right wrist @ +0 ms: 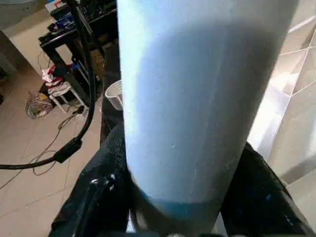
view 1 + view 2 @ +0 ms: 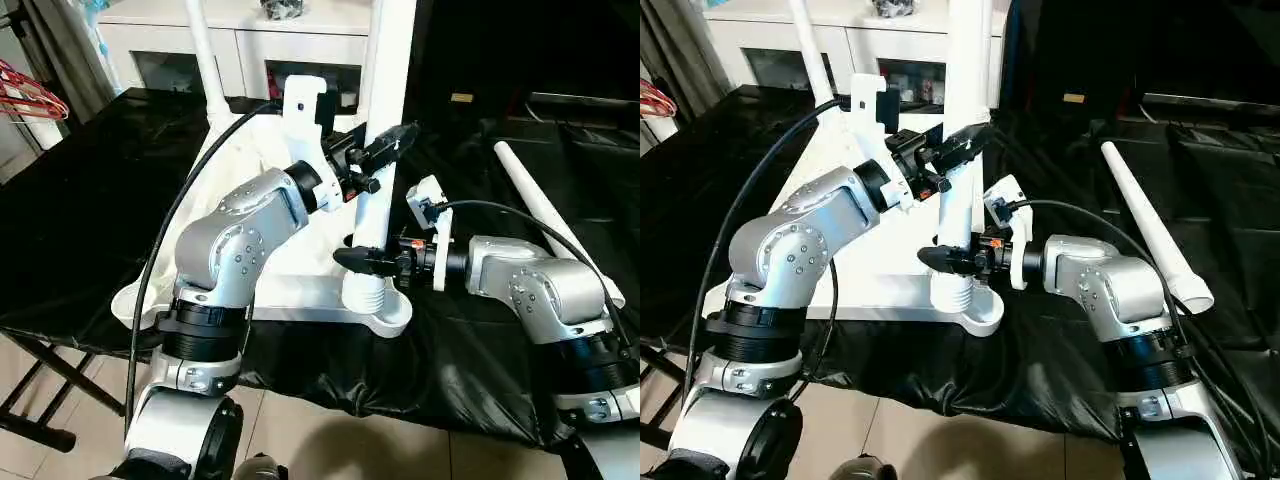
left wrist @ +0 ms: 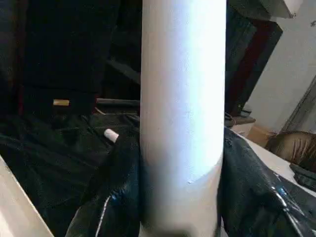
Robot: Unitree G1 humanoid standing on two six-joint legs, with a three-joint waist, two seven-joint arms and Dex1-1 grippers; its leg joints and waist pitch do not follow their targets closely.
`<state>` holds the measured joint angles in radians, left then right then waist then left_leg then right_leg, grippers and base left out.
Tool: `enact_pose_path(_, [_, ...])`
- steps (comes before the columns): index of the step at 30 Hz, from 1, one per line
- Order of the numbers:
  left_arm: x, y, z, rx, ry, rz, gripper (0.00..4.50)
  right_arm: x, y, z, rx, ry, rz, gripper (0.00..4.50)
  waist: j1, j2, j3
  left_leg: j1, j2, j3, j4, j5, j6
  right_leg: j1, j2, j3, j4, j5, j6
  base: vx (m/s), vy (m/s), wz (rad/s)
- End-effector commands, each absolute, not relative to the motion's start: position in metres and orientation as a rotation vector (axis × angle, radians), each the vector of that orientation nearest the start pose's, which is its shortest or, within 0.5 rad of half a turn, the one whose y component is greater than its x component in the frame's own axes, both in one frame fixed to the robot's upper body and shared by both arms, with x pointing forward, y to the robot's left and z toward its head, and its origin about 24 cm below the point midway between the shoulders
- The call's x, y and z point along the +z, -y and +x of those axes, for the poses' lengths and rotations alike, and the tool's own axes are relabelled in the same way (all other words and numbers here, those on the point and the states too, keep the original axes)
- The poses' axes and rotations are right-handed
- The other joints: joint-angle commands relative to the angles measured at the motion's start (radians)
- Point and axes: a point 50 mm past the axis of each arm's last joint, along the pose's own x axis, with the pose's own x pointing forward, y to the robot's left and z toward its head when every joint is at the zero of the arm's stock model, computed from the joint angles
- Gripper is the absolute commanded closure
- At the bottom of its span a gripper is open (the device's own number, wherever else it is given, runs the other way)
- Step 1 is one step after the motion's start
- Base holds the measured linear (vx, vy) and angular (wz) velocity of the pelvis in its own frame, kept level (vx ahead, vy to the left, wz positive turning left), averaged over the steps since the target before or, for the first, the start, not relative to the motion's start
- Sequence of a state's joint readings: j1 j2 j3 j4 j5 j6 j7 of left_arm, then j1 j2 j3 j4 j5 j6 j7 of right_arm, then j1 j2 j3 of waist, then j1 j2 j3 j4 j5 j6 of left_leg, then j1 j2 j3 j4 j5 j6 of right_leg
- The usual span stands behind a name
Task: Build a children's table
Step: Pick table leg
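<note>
The children's table [image 2: 300,292] lay upside down on the black-covered bench [image 2: 90,230], near its front edge, with one white leg [image 2: 378,140] held upright at the front corner, not in its socket [image 2: 372,300]. The left claw [image 2: 385,150] was clamped on that leg partway up, and the right claw [image 2: 362,261] was clamped on it lower down, just above its ridged end. Two other legs stood upright at the far corners. A loose leg [image 2: 1145,215] lay flat on the bench near its right edge.

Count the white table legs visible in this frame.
4: one upright leg at the near corner, held by both grippers; two upright legs at the far corners; one loose leg on the black cloth.
</note>
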<state>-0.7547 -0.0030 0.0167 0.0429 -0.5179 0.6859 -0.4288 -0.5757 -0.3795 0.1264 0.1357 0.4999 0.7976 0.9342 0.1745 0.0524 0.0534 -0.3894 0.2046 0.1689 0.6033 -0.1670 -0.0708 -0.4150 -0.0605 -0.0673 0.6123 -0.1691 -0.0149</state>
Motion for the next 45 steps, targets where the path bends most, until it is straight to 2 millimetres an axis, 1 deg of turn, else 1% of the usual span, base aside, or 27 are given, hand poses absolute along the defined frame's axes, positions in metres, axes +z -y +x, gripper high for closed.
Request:
enact_pose_path(1, [0.209, -0.042, 0.324, -0.971, 0.067, -0.339, 2.73, 0.116, 0.121, 0.310, 1.166, -0.435, 0.172, 2.63, 0.005, -0.023, -0.083, 0.009, 0.016, -0.006, -0.052, -0.110, 0.031, 0.062, -0.071, 0.039, -0.069, -0.211, -0.140, 0.000, 0.000, 0.00])
enact_pose_path(2, [0.209, -0.042, 0.324, -0.970, 0.074, -0.333, 2.73, 0.115, 0.120, 0.309, 1.166, -0.434, 0.173, 2.63, 0.005, -0.023, -0.082, 0.008, 0.015, -0.006, -0.052, -0.110, 0.031, 0.062, -0.071, 0.039, -0.069, -0.211, -0.140, 0.000, 0.000, 0.00])
enact_pose_path(3, [0.210, -0.042, 0.324, -0.973, 0.082, -0.333, 2.17, 0.115, 0.120, 0.309, 1.165, -0.434, 0.174, 2.63, 0.005, -0.024, -0.082, 0.008, 0.015, -0.006, -0.053, -0.110, 0.032, 0.063, -0.071, 0.039, -0.069, -0.212, -0.139, 0.000, 0.000, 0.00])
enact_pose_path(4, [0.210, -0.042, 0.324, -0.973, 0.082, -0.333, 2.03, 0.115, 0.120, 0.309, 1.165, -0.434, 0.174, 2.63, 0.006, -0.023, -0.082, 0.008, 0.016, -0.006, -0.052, -0.110, 0.032, 0.062, -0.071, 0.039, -0.069, -0.213, -0.140, 0.000, 0.000, 0.00])
enact_pose_path(6, [0.215, -0.041, 0.321, -1.004, 0.082, -0.403, 2.03, 0.114, 0.120, 0.309, 1.158, -0.432, 0.175, 2.63, 0.006, -0.022, -0.083, 0.008, 0.016, -0.006, -0.052, -0.108, 0.030, 0.063, -0.072, 0.038, -0.068, -0.205, -0.147, 0.000, 0.000, 0.00])
enact_pose_path(7, [0.217, -0.042, 0.320, -1.013, 0.098, -0.401, 1.83, 0.114, 0.120, 0.309, 1.154, -0.429, 0.177, 2.63, 0.006, -0.024, -0.083, 0.008, 0.015, -0.005, -0.051, -0.107, 0.030, 0.063, -0.071, 0.038, -0.067, -0.197, -0.153, 0.000, 0.000, 0.00])
enact_pose_path(10, [0.221, -0.043, 0.320, -1.002, 0.142, -0.403, 1.63, 0.114, 0.120, 0.311, 1.139, -0.418, 0.183, 2.63, 0.005, -0.023, -0.082, 0.008, 0.016, -0.006, -0.052, -0.111, 0.033, 0.062, -0.071, 0.038, -0.068, -0.206, -0.149, 0.000, 0.000, 0.00])
enact_pose_path(13, [0.229, -0.046, 0.321, -0.979, 0.199, -0.453, 1.51, 0.114, 0.120, 0.314, 1.106, -0.400, 0.186, 2.63, 0.004, -0.023, -0.082, 0.007, 0.016, -0.007, -0.052, -0.112, 0.028, 0.064, -0.073, 0.038, -0.069, -0.212, -0.150, 0.000, 0.000, 0.00])
enact_pose_path(14, [0.237, -0.049, 0.320, -0.972, 0.257, -0.492, 1.51, 0.114, 0.121, 0.315, 1.092, -0.389, 0.195, 2.63, 0.004, -0.022, -0.081, 0.007, 0.016, -0.006, -0.053, -0.117, 0.028, 0.063, -0.072, 0.038, -0.071, -0.217, -0.150, 0.000, 0.000, 0.00])
enact_pose_path(17, [0.251, -0.058, 0.324, -0.905, 0.359, -0.570, 1.49, 0.115, 0.123, 0.316, 1.079, -0.371, 0.206, 2.63, 0.005, -0.022, -0.082, 0.008, 0.016, -0.006, -0.052, -0.121, 0.028, 0.064, -0.071, 0.038, -0.072, -0.213, -0.152, 0.000, 0.000, 0.00])
enact_pose_path(18, [0.257, -0.067, 0.326, -0.891, 0.383, -0.634, 1.49, 0.116, 0.123, 0.316, 1.065, -0.354, 0.205, 2.63, 0.007, -0.020, -0.083, 0.008, 0.015, -0.006, -0.051, -0.117, 0.027, 0.063, -0.070, 0.039, -0.069, -0.200, -0.152, 0.000, 0.000, 0.00])
enact_pose_path(20, [0.259, -0.072, 0.327, -0.882, 0.396, -0.649, 1.49, 0.117, 0.124, 0.317, 1.053, -0.344, 0.207, 2.63, 0.006, -0.021, -0.083, 0.008, 0.014, -0.006, -0.050, -0.116, 0.028, 0.063, -0.070, 0.038, -0.067, -0.191, -0.156, 0.000, 0.000, 0.00])
enact_pose_path(22, [0.260, -0.083, 0.329, -0.872, 0.411, -0.637, 1.49, 0.120, 0.126, 0.318, 1.024, -0.306, 0.203, 2.63, 0.005, -0.022, -0.081, 0.007, 0.014, -0.006, -0.051, -0.118, 0.029, 0.063, -0.070, 0.037, -0.070, -0.212, -0.145, 0.000, 0.000, 0.00])
enact_pose_path(23, [0.250, -0.093, 0.332, -0.851, 0.372, -0.517, 1.49, 0.121, 0.128, 0.318, 0.981, -0.263, 0.184, 2.63, 0.001, -0.020, -0.082, 0.008, 0.014, -0.008, -0.054, -0.118, 0.026, 0.060, -0.069, 0.037, -0.069, -0.230, -0.123, 0.000, 0.000, 0.00])
enact_pose_path(25, [0.239, -0.100, 0.333, -0.838, 0.331, -0.387, 1.49, 0.123, 0.131, 0.318, 0.951, -0.231, 0.163, 2.63, -0.005, -0.019, -0.082, 0.011, 0.015, -0.007, -0.056, -0.122, 0.020, 0.058, -0.067, 0.037, -0.070, -0.245, -0.104, 0.000, 0.000, 0.00])
enact_pose_path(26, [0.222, -0.104, 0.334, -0.839, 0.271, -0.235, 1.49, 0.123, 0.132, 0.318, 0.927, -0.201, 0.142, 2.63, -0.005, -0.016, -0.081, 0.012, 0.018, -0.010, -0.059, -0.122, 0.016, 0.055, -0.068, 0.039, -0.073, -0.257, -0.088, 0.000, 0.000, 0.00])
enact_pose_path(27, [0.213, -0.107, 0.333, -0.845, 0.233, -0.154, 1.49, 0.123, 0.133, 0.317, 0.915, -0.188, 0.134, 2.63, -0.008, -0.014, -0.081, 0.018, 0.020, -0.011, -0.063, -0.136, 0.010, 0.051, -0.068, 0.040, -0.074, -0.270, -0.071, 0.000, 0.000, 0.00])
enact_pose_path(28, [0.198, -0.110, 0.332, -0.860, 0.178, -0.044, 1.49, 0.123, 0.134, 0.317, 0.897, -0.175, 0.131, 2.63, -0.013, -0.013, -0.080, 0.017, 0.019, -0.008, -0.062, -0.141, 0.004, 0.050, -0.065, 0.040, -0.071, -0.268, -0.072, 0.000, 0.000, 0.00])
enact_pose_path(29, [0.179, -0.115, 0.326, -0.917, 0.100, 0.055, 1.49, 0.123, 0.136, 0.315, 0.883, -0.166, 0.132, 2.63, -0.012, -0.013, -0.080, 0.019, 0.019, -0.010, -0.066, -0.148, 0.002, 0.048, -0.067, 0.042, -0.076, -0.286, -0.060, 0.000, 0.000, 0.00])
enact_pose_path(30, [0.167, -0.118, 0.321, -0.960, 0.047, 0.105, 1.49, 0.123, 0.138, 0.314, 0.874, -0.162, 0.134, 2.63, -0.011, -0.010, -0.081, 0.020, 0.020, -0.009, -0.068, -0.155, -0.007, 0.047, -0.068, 0.043, -0.071, -0.288, -0.060, 0.000, 0.000, 0.00])
enact_pose_path(32, [0.145, -0.123, 0.312, -1.033, -0.044, 0.168, 1.49, 0.120, 0.141, 0.312, 0.849, -0.156, 0.132, 2.63, -0.013, -0.009, -0.083, 0.020, 0.021, -0.008, -0.067, -0.143, -0.015, 0.048, -0.068, 0.044, -0.065, -0.235, -0.091, 0.000, 0.000, 0.00])
enact_pose_path(34, [0.132, -0.124, 0.306, -1.093, -0.097, 0.184, 1.49, 0.117, 0.142, 0.310, 0.836, -0.151, 0.131, 2.63, -0.013, -0.007, -0.081, 0.022, 0.020, -0.004, -0.067, -0.159, -0.019, 0.044, -0.066, 0.045, -0.063, -0.217, -0.115, 0.000, 0.000, 0.00])
enact_pose_path(35, [0.117, -0.124, 0.298, -1.175, -0.161, 0.185, 1.49, 0.112, 0.145, 0.308, 0.817, -0.153, 0.136, 2.63, -0.010, -0.013, -0.078, 0.021, 0.020, -0.004, -0.069, -0.172, -0.018, 0.046, -0.070, 0.045, -0.066, -0.227, -0.123, 0.000, 0.000, 0.00])
enact_pose_path(37, [0.108, -0.124, 0.295, -1.224, -0.194, 0.211, 1.49, 0.110, 0.145, 0.307, 0.808, -0.158, 0.135, 2.63, -0.011, -0.016, -0.075, 0.022, 0.019, -0.004, -0.073, -0.205, -0.021, 0.047, -0.074, 0.046, -0.071, -0.283, -0.117, 0.000, 0.000, 0.00])
enact_pose_path(39, [0.100, -0.125, 0.293, -1.262, -0.222, 0.237, 1.49, 0.107, 0.146, 0.306, 0.805, -0.165, 0.129, 2.63, -0.013, -0.016, -0.073, 0.021, 0.018, -0.004, -0.075, -0.213, -0.022, 0.048, -0.075, 0.048, -0.074, -0.313, -0.102, 0.000, 0.000, 0.00])
enact_pose_path(44, [0.076, -0.132, 0.296, -1.347, -0.327, 0.347, 1.49, 0.102, 0.142, 0.302, 0.821, -0.183, 0.116, 2.63, -0.018, -0.018, -0.074, 0.020, 0.016, -0.006, -0.075, -0.204, -0.021, 0.048, -0.073, 0.048, -0.077, -0.319, -0.084, 0.000, 0.000, 0.00])
enact_pose_path(45, [0.073, -0.133, 0.298, -1.344, -0.341, 0.364, 1.68, 0.101, 0.141, 0.302, 0.822, -0.186, 0.115, 2.63, -0.021, -0.017, -0.078, 0.020, 0.017, -0.006, -0.074, -0.194, -0.024, 0.051, -0.075, 0.049, -0.069, -0.289, -0.091, 0.000, 0.000, 0.00])
